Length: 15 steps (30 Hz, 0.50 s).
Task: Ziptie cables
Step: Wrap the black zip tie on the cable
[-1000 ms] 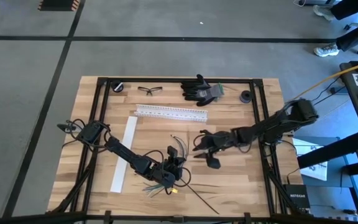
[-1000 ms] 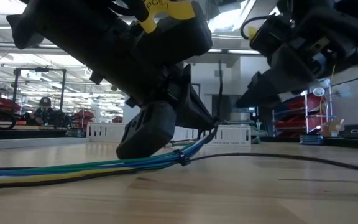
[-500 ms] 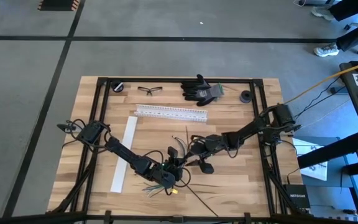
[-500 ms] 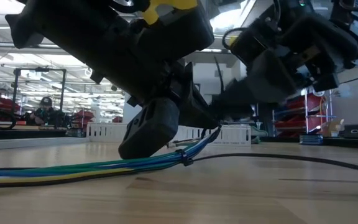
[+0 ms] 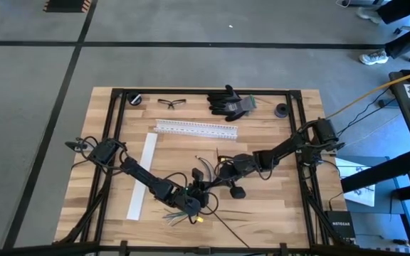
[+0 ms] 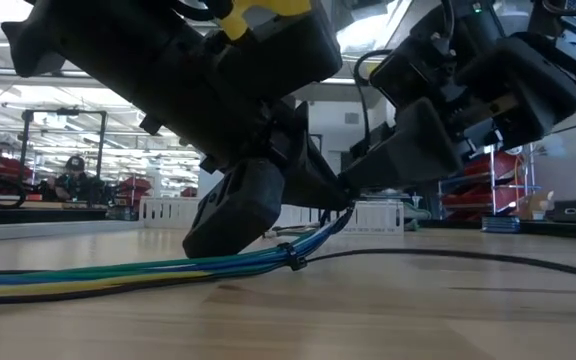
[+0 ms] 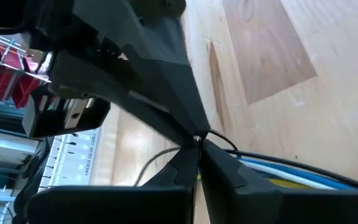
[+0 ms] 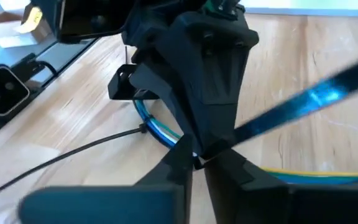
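In the high view, the left gripper (image 5: 196, 190) and the right gripper (image 5: 216, 176) are seen brought close together near the middle of the wooden table (image 5: 262, 213), over the cables (image 5: 203, 171), which are fanned out there with a thin end trailing toward the near edge. A white strip (image 5: 141, 176) is laid to the left, a white slotted rail (image 5: 196, 128) farther back, and glasses (image 5: 171, 103) and black gloves (image 5: 228, 102) at the far edge. In the low view, the cables (image 6: 168, 268) are shown as a blue, green and yellow bundle lying on the tabletop, cinched by a dark tie (image 6: 294, 257) under the left gripper (image 6: 308, 195). In the left wrist view, the left fingers (image 7: 229, 171) are seen pressed together on a thin dark strand at the cables (image 7: 291, 174). In the right wrist view, the right fingers (image 8: 179, 165) are seen closed tip to tip on a thin strand just beside the left gripper (image 8: 213, 93).
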### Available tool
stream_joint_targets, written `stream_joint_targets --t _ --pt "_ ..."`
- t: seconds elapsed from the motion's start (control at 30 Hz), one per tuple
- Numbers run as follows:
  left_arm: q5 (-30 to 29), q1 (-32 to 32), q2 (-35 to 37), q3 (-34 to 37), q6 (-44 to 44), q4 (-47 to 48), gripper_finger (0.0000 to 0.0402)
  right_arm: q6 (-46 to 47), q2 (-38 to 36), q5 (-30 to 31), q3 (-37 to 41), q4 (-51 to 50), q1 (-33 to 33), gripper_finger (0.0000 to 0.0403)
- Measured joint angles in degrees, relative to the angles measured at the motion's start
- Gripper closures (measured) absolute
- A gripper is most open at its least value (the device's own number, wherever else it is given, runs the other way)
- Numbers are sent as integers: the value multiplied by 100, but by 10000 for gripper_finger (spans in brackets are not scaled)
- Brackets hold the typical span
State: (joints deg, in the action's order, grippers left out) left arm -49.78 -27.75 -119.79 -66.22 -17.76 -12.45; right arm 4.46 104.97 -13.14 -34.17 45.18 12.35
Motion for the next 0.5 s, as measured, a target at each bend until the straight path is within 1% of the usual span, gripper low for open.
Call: stream_joint_targets --t 0.07,0.2,0.3,0.43,0.5 --pt "-3 2 0 0 -9 -4 402 -161 0 29 0 -14 2 398" --pt "114 9 0 -5 -50 -22 402 -389 -209 280 9 -204 5 402" --pt "107 11 -19 -15 -226 -21 402 -675 -598 619 11 -635 9 402" --pt "123 9 -59 -24 -268 86 402 -1060 -1315 1132 8 -1468 9 402" --pt "159 6 -97 -28 -285 83 402 -1200 -1675 1292 -3 -1935 5 403"
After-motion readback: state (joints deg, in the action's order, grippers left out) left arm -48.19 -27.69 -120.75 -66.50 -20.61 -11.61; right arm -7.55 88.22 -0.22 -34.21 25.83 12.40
